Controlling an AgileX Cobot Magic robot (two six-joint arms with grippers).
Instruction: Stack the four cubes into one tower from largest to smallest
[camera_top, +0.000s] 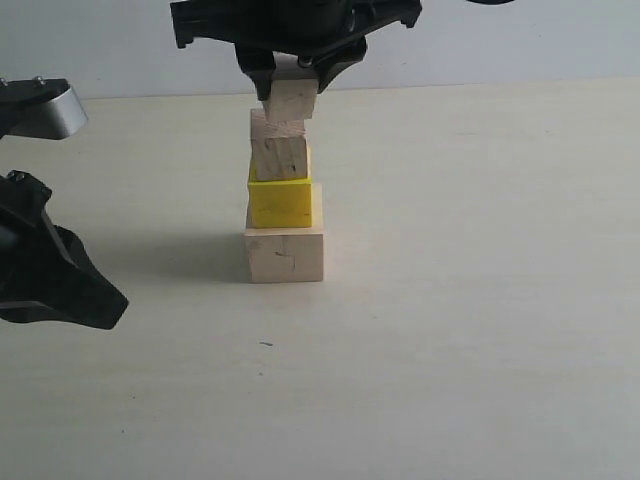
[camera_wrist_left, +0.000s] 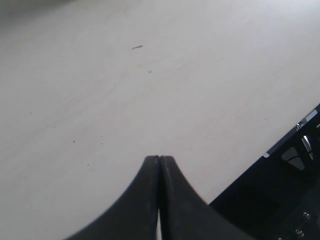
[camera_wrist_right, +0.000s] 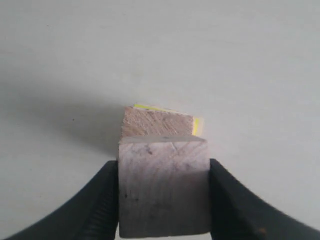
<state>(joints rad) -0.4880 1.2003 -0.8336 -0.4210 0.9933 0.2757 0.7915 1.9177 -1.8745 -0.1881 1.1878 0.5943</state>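
The smallest wooden cube (camera_top: 292, 100) sits pinched between the jaws of the right gripper (camera_top: 293, 85), which press on two of its opposite sides from above. It hangs slightly tilted. Directly beneath the gripper stands the rest of the tower: the second small wooden cube (camera_top: 279, 157), under it the yellow cube (camera_top: 280, 203), and at the base the large pale cube (camera_top: 285, 256) on the table (camera_top: 480, 300).

From the right wrist, the held cube (camera_wrist_right: 163, 187) covers most of the wooden cube below it (camera_wrist_right: 157, 122), with slivers of yellow showing past that cube's edges. The held cube therefore looks roughly lined up over the column. Its lower edge appears to meet the cube below, but I cannot tell whether it is fully seated.

So three of the four levels look built and in the right order. What is left, by my reading, is to square up the last cube, let it go and lift clear without nudging the stack.

The left gripper (camera_wrist_left: 159, 167) is pressed together and empty, well above bare table well away from the tower.
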